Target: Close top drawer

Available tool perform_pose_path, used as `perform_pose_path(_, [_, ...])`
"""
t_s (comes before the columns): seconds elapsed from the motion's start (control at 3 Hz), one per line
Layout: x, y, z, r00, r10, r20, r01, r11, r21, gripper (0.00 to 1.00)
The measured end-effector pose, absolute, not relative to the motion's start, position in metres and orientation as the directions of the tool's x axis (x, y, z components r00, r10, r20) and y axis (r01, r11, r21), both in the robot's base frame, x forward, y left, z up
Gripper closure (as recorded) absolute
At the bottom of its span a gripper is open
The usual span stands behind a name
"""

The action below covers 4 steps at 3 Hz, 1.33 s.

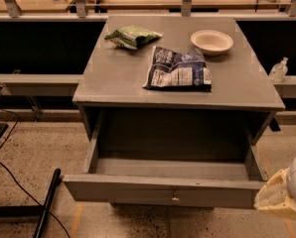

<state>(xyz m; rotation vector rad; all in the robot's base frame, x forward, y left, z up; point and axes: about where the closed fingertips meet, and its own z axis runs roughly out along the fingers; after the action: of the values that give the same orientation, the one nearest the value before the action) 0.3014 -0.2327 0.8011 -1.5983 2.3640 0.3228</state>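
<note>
The gripper (282,198) sits way down in the bottom right corner, just off the right end of the top drawer (163,191). It's a cream-coloured lump that's mostly cut off by the edge, so I honestly can't tell if it's open or closed, or whether it's touching the drawer front. The top drawer is pulled far out from under the counter (113,81), with a small metal knob (175,198) in the middle of its front panel. The cavity behind it is plainly empty. On the counter there's a green bag (133,36) at the back left, a pale bowl (212,41) at the back right, and a crumpled blue and white bag (179,69) just in front of the bowl. A small bottle (278,70) stands off to the right.
</note>
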Motion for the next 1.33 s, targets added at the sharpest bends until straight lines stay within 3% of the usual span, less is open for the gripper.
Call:
perform_pose_path(0.33, [0.297, -0.234, 0.758, -0.326, -0.892, -0.314, -0.944, 0.326, 0.054, 1.00])
perform_pose_path(1.0, [0.279, -0.232, 0.644, -0.203, -0.926, -0.318, -0.978, 0.210, 0.012, 1.00])
perform_pose_path(1.33, [0.284, -0.232, 0.644, -0.200, -0.927, -0.318, -0.977, 0.215, -0.012, 1.00])
